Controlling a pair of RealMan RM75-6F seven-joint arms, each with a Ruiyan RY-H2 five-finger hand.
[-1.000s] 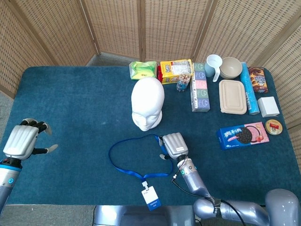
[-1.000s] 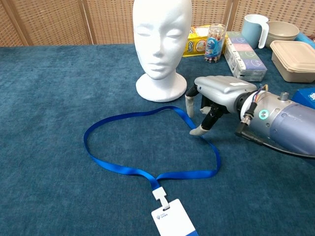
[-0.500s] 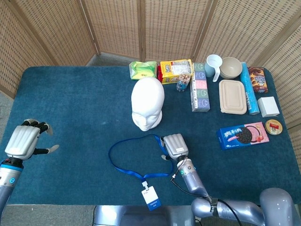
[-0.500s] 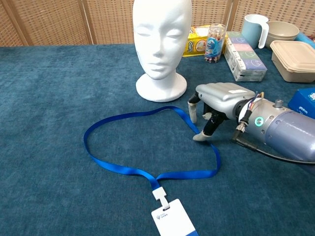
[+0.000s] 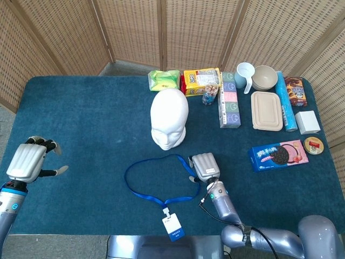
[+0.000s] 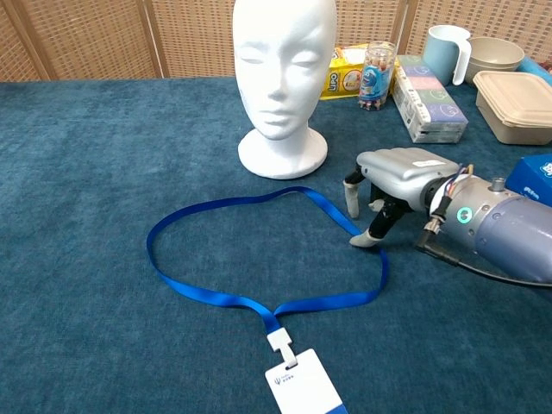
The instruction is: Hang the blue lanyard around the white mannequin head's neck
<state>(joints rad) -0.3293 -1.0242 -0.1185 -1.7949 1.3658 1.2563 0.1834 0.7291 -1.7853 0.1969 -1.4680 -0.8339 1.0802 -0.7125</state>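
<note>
Since a second ago the right hand point(image 6: 392, 177) has slid to the robot's right, still at the right stretch of the blue lanyard point(image 6: 250, 250), which it was touching earlier; its thumb tip is now on the strap. Fingers are curled downward, palm toward the table, nothing held. In the head view the same hand point(image 5: 205, 166) sits just right of the loop.

Lanyard lies flat on the blue tablecloth point(image 6: 86, 172) as an open loop, its far edge just in front of the base of the white mannequin head point(image 6: 283, 82). Not around the neck. The strap ends meet at a white clip, and the ID badge point(image 6: 305, 388) lies nearest the robot. In the head view the loop point(image 5: 156, 181) and badge point(image 5: 173, 225) sit below the mannequin head point(image 5: 170, 120), which stands upright, face toward the robot.

Left hand point(image 5: 28, 159) hovers well apart at the left table edge, unchanged from before: fingers spread, holding nothing.

Along the far right of the table: yellow snack bag point(image 5: 200, 80), green packet point(image 5: 164, 80), small jar point(image 5: 209, 95), long box point(image 5: 229, 100), pale blue cup point(image 5: 245, 74), beige bowl point(image 5: 264, 77), lidded beige container point(image 5: 267, 110), blue tube point(image 5: 285, 102), cookie packet point(image 5: 277, 154).
</note>
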